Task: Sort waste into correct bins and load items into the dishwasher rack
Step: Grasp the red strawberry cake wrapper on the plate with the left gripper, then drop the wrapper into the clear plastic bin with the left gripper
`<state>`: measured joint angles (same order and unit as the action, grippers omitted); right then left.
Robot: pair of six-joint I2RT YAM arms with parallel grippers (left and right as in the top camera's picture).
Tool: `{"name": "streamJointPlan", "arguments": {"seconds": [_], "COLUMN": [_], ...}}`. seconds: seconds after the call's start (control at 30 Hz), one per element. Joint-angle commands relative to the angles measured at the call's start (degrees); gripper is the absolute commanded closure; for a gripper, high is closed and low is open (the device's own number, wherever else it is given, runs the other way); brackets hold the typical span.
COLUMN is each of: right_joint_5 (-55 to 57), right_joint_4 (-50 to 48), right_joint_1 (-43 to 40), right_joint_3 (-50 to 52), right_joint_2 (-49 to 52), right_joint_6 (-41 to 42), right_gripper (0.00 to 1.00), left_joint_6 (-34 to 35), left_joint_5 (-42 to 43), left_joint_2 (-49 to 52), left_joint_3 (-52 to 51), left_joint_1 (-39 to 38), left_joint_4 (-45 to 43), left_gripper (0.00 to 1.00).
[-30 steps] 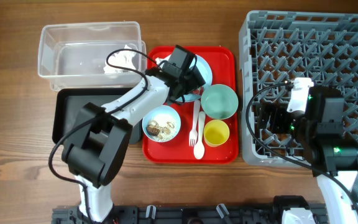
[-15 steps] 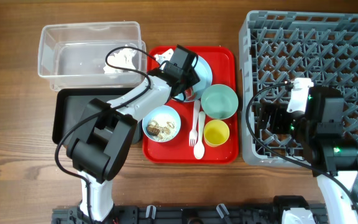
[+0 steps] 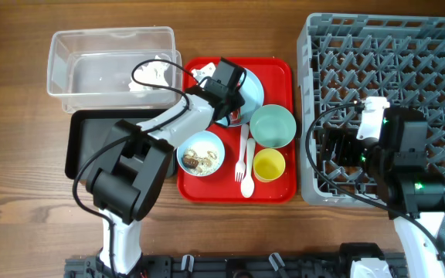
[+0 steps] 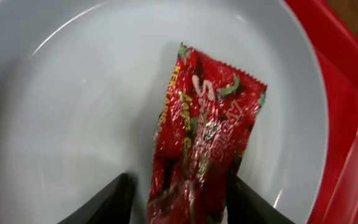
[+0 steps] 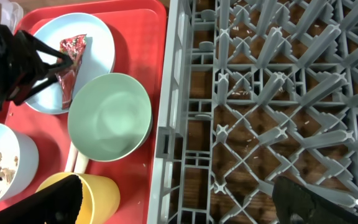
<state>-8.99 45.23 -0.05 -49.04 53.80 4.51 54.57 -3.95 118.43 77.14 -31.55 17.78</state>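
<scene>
From the near edge of the bench [image 3: 22, 193], the left arm [image 3: 178, 123] is stretching toward the far edge, its left claw [image 4: 184, 200] spread and straddling the end of the red wrapper [image 4: 204, 137]. The wrapper is lying on the light blue plate [image 4: 73, 93], mid-bench. By the right edge, the right claw [image 5: 179, 205] is hanging spread wide over the left wall of the dishwasher rack [image 5: 260, 93].

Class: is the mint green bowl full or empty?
Empty: the right wrist view shows the mint green bowl upright on the red tray, its inside bare.
</scene>
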Motion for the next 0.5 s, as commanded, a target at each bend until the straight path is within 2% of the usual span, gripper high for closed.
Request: {"name": "streamJointPlan", "arguments": {"seconds": [0.0,0.17,0.3,0.47], "right_joint_5": [-1.0,-1.0,-1.0,-0.9], "right_joint_4": [0.2,0.3,0.3,0.3], "right_joint_1": [0.1,0.1,0.1,0.1], "right_joint_3": [-1.4,-1.4,-1.4,-1.4], "right_joint_2": [0.1,0.1,0.1,0.1], "right_joint_6": [0.1,0.1,0.1,0.1], "right_gripper": [0.00,0.00,0.00,0.00], "left_joint_6": [-0.1,-0.2,-2.8,-11.5], "left_joint_5": [-1.3,-1.3,-1.5,-1.5], "left_joint_2": [2.7,2.6,2.0,-5.4], "left_joint_3": [-0.3,-0.3,-0.3,-0.3], "left_joint_1": [0.2,0.2,0.5,2.2], "left_joint_4": [0.4,0.4,0.4,0.9], "left_gripper": [0.69,0.96,0.96,0.96]}}
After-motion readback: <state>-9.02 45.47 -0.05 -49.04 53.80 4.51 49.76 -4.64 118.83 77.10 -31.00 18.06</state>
